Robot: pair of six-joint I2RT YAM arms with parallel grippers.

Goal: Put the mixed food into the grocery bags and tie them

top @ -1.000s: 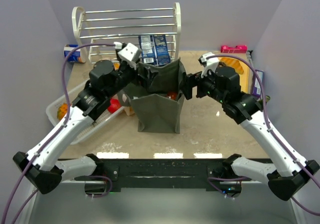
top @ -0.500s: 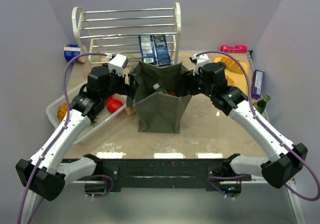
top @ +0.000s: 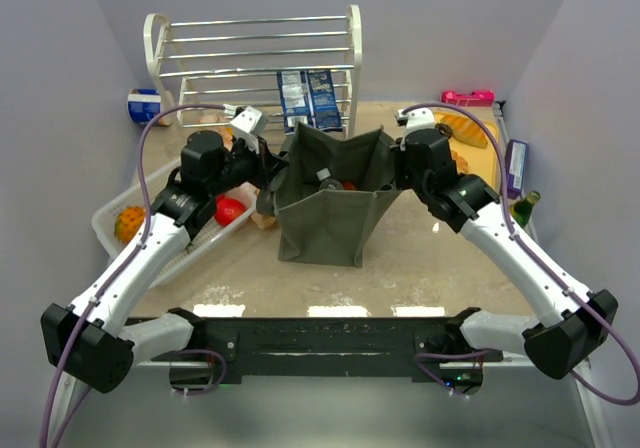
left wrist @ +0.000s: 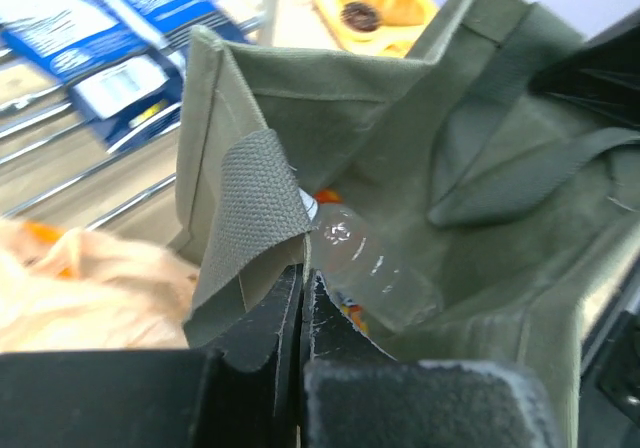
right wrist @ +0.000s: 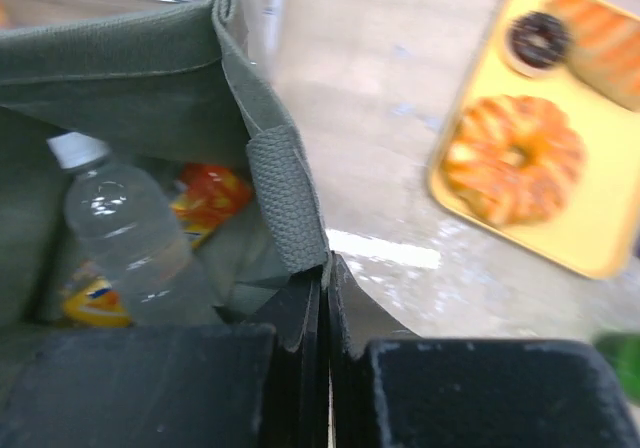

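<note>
The dark olive-green tote [top: 325, 218] stands upright mid-table with its mouth spread wide. My left gripper [top: 276, 168] is shut on the tote's left rim, beside a woven strap [left wrist: 255, 203]; in the left wrist view its jaws [left wrist: 303, 270] pinch the fabric edge. My right gripper [top: 392, 168] is shut on the right rim, and its jaws [right wrist: 327, 260] clamp the fabric under another strap [right wrist: 288, 198]. Inside lie a clear plastic bottle [right wrist: 125, 230] and an orange-red packet [right wrist: 208, 196]. The peach plastic bag [left wrist: 90, 278] lies crumpled just left of the tote.
A white slatted tray [top: 108, 246] at the left holds an orange fruit [top: 128, 222] and a red fruit [top: 230, 210]. Blue snack packets [top: 308, 98] lean on the white rack [top: 255, 58] behind. A yellow tray of pastries [top: 466, 128] and a green bottle [top: 525, 208] sit at the right.
Both grippers went from open to shut on the tote's opposite rims. The arms drew apart and the collapsed top of the tote opened out.
</note>
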